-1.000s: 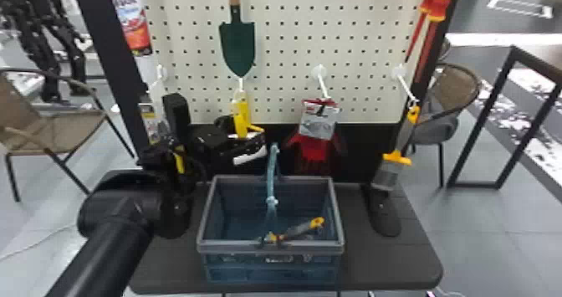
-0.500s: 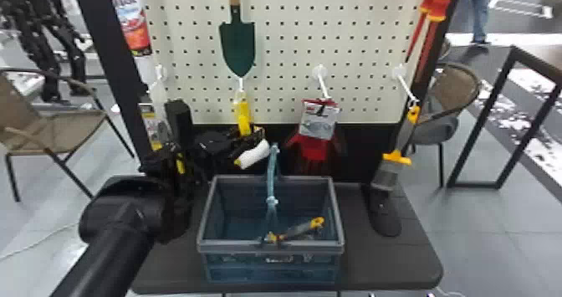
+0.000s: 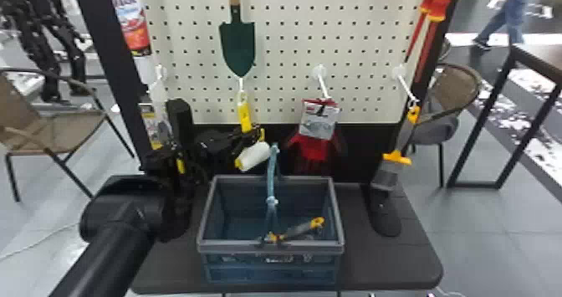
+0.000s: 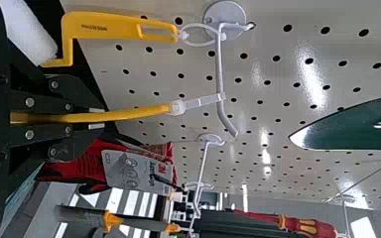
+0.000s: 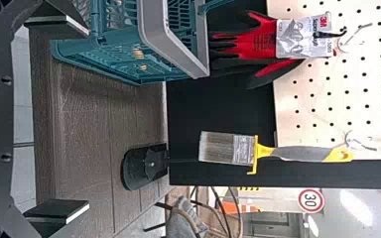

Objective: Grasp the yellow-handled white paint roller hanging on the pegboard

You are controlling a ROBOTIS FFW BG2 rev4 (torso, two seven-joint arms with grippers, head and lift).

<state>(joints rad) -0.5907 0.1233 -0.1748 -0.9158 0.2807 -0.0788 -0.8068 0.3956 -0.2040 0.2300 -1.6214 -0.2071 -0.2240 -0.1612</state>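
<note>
Round sign: "30". Printed label on gloves; probably lettering on basket.

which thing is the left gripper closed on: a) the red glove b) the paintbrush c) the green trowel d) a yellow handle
D: the left gripper has its two fingers against either side of the yellow handle, which a white tie links to the hook.

A dark, wood-grained table with rounded corners stands lower than the left gripper's jaws. On it, below them and slightly right, sits a teal plastic crate with a grey rim. A rounded black foot rests beyond the right gripper's parted jaws.
</note>
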